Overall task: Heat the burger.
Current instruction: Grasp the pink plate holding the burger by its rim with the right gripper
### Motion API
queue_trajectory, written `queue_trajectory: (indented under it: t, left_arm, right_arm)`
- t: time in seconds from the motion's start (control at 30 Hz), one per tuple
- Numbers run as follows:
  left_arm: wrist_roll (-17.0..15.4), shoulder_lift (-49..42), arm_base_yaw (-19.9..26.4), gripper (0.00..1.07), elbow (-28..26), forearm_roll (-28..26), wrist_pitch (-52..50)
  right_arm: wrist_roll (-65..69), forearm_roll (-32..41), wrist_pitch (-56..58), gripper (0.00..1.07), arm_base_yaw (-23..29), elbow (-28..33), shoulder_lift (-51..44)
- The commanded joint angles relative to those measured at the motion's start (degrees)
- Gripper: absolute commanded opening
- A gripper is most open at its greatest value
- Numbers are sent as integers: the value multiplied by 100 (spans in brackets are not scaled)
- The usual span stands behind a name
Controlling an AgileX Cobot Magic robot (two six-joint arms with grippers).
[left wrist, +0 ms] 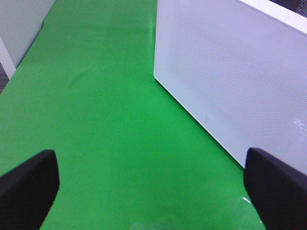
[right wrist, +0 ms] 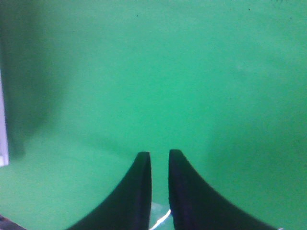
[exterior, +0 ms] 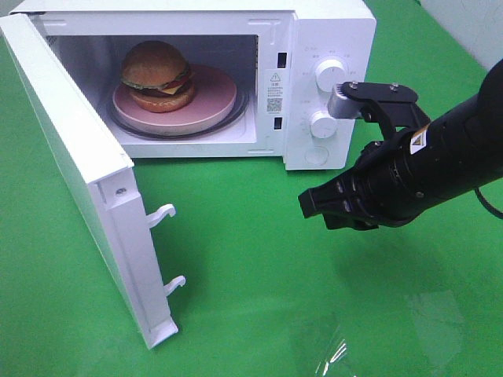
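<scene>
Green cloth covered the table (exterior: 251, 314), and on it sat the white microwave (exterior: 330, 31) with its door (exterior: 71, 149) swung wide open towards the left side of the high view. The burger (exterior: 156, 75) was inside the cavity. It rested on the round pink plate (exterior: 216, 98), towards the plate's left part, and the plate sat on the glass turntable (exterior: 130, 128). Judging by that, the loading part of the job looked done: nothing was left on the table to carry in.

What remained, as far as could be judged, was to shut the door and then set the heating going. The upper knob (exterior: 328, 75) and the lower knob (exterior: 322, 124) on the control panel both stood free, with no finger on them, and the two latch hooks (exterior: 161, 214) on the door's edge hung well clear of the body.

The right claw (exterior: 308, 206) hovered low over the table in front of the control panel, pointing towards the door side and apart from the oven. In its wrist view the right claw (right wrist: 159, 155) was only slightly parted, with a thin slit between the two dark fingers. It gripped nothing, and only green cloth lay beyond.

The left claw (left wrist: 151, 177) was spread wide and empty. Its wrist view looked onto the dotted outer face of the door (left wrist: 240, 72), near it but not touching. That arm did not show in the high view. It seemed the better placed of the two to push the door closed.
</scene>
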Motion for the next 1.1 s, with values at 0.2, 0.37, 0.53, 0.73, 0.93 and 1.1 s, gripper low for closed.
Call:
queue_trajectory:
  t: [0.2,0.37,0.53,0.73,0.93,1.1]
  left_arm:
    - [-29,-34,-40,97,23,-34,6]
    - [-29,-34,-40,97,23,-34,6]
    - [-29,-34,-40,97,23,-34,6]
    - [-29,-34,-40,97,23,-34,6]
    - [-29,-34,-40,97,23,-34,6]
    - [-29,-34,-40,97,23,-34,6]
  right_arm:
    - [-1421,-1341,751,20,17,-275,-63]
    - [-1845,-1828,802,21,17,-378,-63]
    - [-2647,-2126,773,23,17,-527,-63]
    - [-4051,-2126,791,29,17,-716,-63]
    - [-4744,-2166,544,62,17,-716,-63]
    - [-5042,-2366,510,86,17,-716,-63]
